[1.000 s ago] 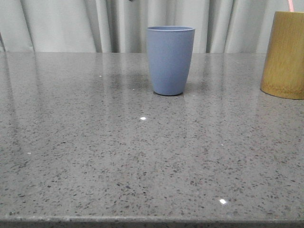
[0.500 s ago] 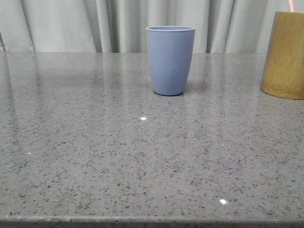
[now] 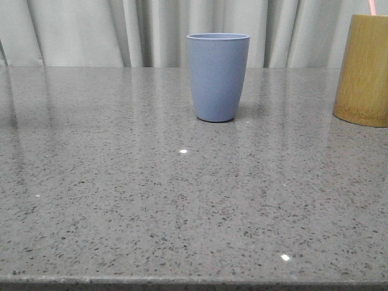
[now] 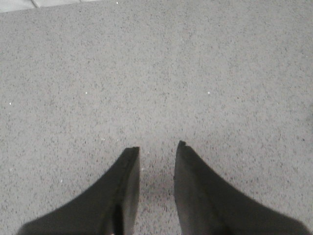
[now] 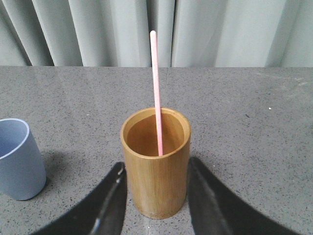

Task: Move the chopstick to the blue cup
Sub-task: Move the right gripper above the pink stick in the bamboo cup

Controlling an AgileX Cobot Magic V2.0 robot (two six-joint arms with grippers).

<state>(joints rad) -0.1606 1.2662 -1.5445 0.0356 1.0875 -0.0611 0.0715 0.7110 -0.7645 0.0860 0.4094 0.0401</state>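
The blue cup (image 3: 217,76) stands upright at the middle back of the table, and it also shows in the right wrist view (image 5: 17,159). One pale pink chopstick (image 5: 156,93) stands in a yellow-brown bamboo cylinder (image 5: 156,164) at the far right (image 3: 364,70). Only the chopstick's tip (image 3: 371,7) shows in the front view. My right gripper (image 5: 156,164) is open, with one finger on each side of the bamboo cylinder and a small gap to it. My left gripper (image 4: 156,148) is open and empty above bare table. Neither gripper shows in the front view.
The grey speckled stone table (image 3: 182,200) runs to a front edge at the bottom of the front view. Pale curtains (image 3: 91,30) hang behind the back edge. The table's far edge shows in the left wrist view (image 4: 19,5).
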